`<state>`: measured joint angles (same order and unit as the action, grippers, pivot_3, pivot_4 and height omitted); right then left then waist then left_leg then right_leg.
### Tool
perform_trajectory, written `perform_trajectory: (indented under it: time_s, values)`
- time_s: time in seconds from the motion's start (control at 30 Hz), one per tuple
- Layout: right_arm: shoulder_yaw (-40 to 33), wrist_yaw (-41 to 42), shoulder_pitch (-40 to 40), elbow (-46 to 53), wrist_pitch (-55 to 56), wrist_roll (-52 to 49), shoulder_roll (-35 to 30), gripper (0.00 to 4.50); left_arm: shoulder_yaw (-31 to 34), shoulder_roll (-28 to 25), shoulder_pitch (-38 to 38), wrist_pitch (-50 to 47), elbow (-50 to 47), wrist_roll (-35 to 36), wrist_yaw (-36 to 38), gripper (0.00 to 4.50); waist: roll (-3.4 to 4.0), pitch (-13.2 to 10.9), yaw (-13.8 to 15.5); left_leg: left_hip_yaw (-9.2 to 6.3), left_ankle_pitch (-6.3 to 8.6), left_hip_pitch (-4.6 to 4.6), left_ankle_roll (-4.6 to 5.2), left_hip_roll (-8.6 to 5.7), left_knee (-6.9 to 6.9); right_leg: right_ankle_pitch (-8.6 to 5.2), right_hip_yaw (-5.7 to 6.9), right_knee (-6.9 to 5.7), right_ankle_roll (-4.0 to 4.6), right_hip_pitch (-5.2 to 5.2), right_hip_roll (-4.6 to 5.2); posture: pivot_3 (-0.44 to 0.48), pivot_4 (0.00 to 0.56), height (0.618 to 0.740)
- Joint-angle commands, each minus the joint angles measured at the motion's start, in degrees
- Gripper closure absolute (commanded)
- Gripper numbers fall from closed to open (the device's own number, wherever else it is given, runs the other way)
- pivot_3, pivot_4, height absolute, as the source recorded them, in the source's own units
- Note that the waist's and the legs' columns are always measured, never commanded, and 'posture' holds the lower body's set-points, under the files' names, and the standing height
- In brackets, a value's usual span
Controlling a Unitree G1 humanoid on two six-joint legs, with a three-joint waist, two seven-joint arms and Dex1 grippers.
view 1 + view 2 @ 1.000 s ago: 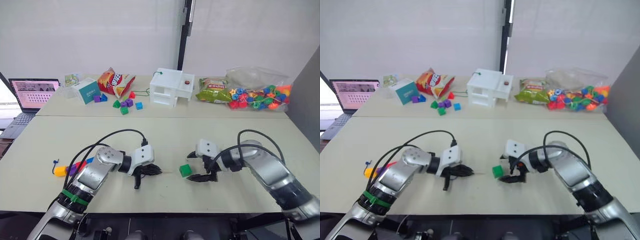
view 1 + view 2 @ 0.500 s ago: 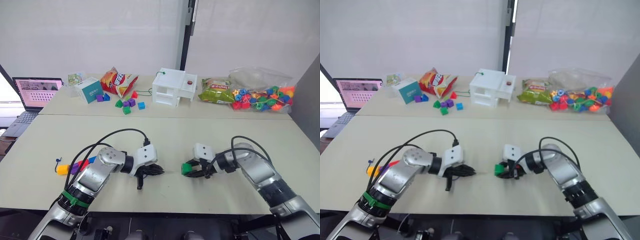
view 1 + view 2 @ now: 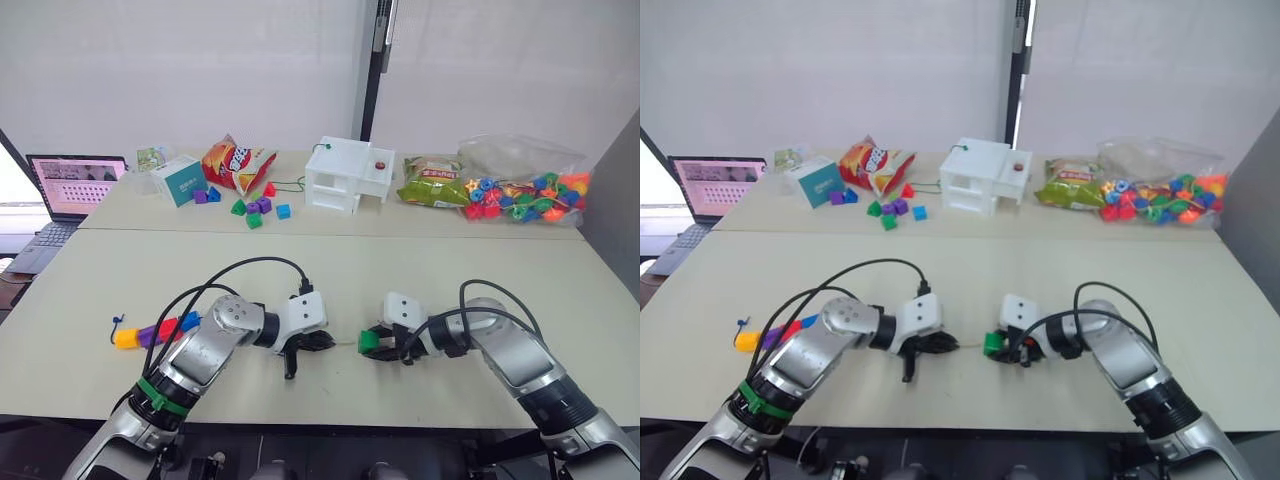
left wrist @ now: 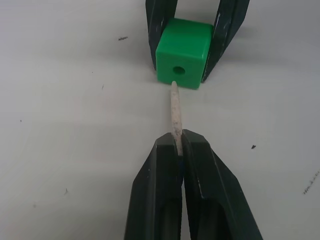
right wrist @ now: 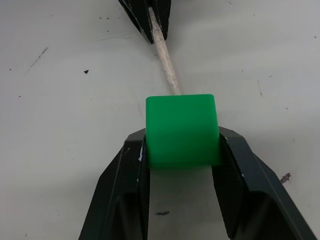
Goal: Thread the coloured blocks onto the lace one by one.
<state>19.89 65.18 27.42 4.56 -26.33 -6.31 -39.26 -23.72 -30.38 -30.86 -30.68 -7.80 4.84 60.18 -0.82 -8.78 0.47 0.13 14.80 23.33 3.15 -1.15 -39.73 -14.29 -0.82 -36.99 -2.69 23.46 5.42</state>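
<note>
Left gripper [image 4: 178, 145] pinches the lace [image 4: 175, 112] — tip seemingly touching the green block [image 5: 182, 130], clamped by right gripper [image 5: 181, 150].

Bare pale worktop [image 3: 330, 280] lies open around both hands; only the threaded coloured blocks [image 3: 155, 331] sit far left.

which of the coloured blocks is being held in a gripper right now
The green block, clamped by the right gripper facing the lace tip. The yellow-orange, purple, red and blue blocks lie in a row at the table's left.
</note>
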Motion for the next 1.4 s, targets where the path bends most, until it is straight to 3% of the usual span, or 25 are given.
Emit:
perform_trajectory:
  time_s: [0.03,0.7,1.03,1.4]
  values:
    - [0.8,0.1,-0.1,1.7,-0.6,0.4,0.1,3.31,0.0,0.4,-1.1,0.1,-1.2,0.2,0.0,4.50,0.00,0.0,0.0,0.00,0.00,0.00,0.00,0.00,0.00,0.00,0.00,0.00,0.00,0.00,0.00,0.000,0.150,0.740]
    - [2.0,1.1,0.5,3.9,-2.7,1.7,0.9,3.31,-3.1,4.8,-5.6,1.5,0.8,0.2,2.4,4.50,0.00,0.0,0.2,-0.02,0.00,-0.06,0.00,-0.02,-0.02,0.00,0.04,0.03,-0.01,-0.12,0.00,0.000,0.150,0.740]
    - [2.0,2.1,-0.9,3.9,-1.6,2.6,-0.7,3.31,-0.7,-1.7,-4.2,2.4,0.0,0.9,7.0,4.50,0.00,0.0,0.1,-0.02,0.00,-0.07,0.00,0.00,-0.02,0.00,0.04,0.05,0.00,-0.12,-0.01,0.000,0.150,0.740]
    - [2.2,3.3,-1.1,4.9,-1.9,2.4,-1.0,3.31,-1.0,-1.4,-5.3,1.3,-0.3,0.6,5.9,4.50,0.00,0.0,0.2,-0.02,0.00,-0.06,0.00,0.00,-0.02,0.00,0.04,0.05,-0.01,-0.12,-0.02,0.000,0.150,0.740]
